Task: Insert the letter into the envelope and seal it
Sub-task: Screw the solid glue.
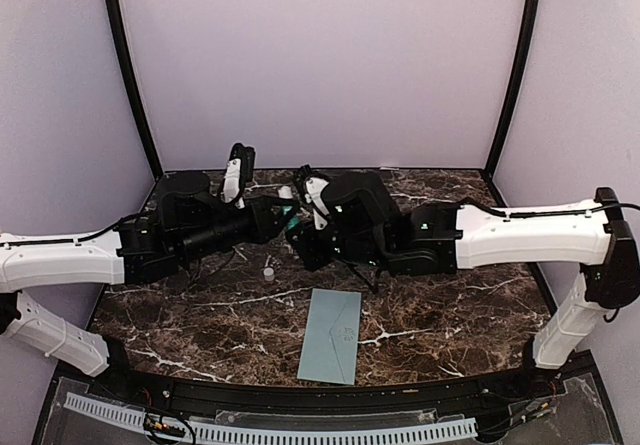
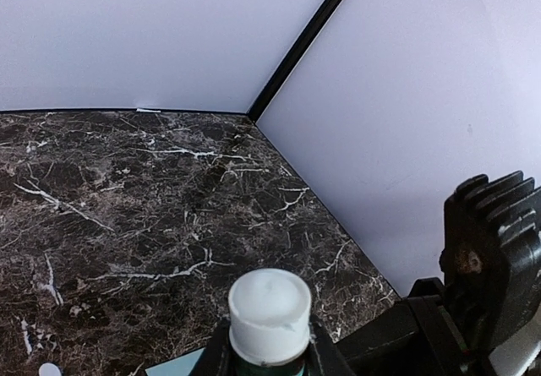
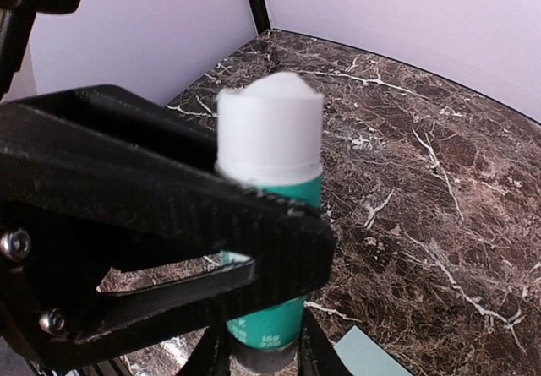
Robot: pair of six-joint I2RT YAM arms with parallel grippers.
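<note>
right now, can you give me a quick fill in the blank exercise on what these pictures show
1. The left gripper and the right gripper both clamp the same ____.
2. A small white cap lies loose on the ____.
3. The envelope lies flat near the front edge, touched by ____ gripper.
Missing words: glue stick; table; neither.

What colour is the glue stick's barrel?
The glue stick barrel is teal green, white glue on top; clearest in the right wrist view.
</note>
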